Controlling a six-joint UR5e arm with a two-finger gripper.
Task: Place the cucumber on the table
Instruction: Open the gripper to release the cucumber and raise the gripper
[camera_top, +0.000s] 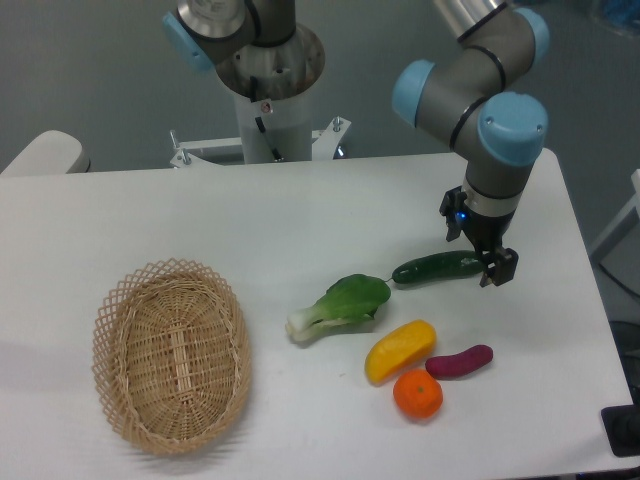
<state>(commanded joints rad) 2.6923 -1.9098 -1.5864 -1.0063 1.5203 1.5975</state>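
The cucumber (434, 268), slim, dark green and glossy, lies flat on the white table (250, 230), its thin stem tip pointing left toward the bok choy. My gripper (487, 262) hangs open at the cucumber's right end, no longer clamped on it. One dark fingertip (499, 270) shows just right of that end; the other finger is visible to the left of the wrist.
A leafy bok choy (338, 305) lies just left of the cucumber. Below it are a yellow piece (400, 350), an orange (417, 394) and a purple eggplant (459, 361). An oval wicker basket (172, 352) stands at the front left. The arm's base (268, 90) rises behind the table.
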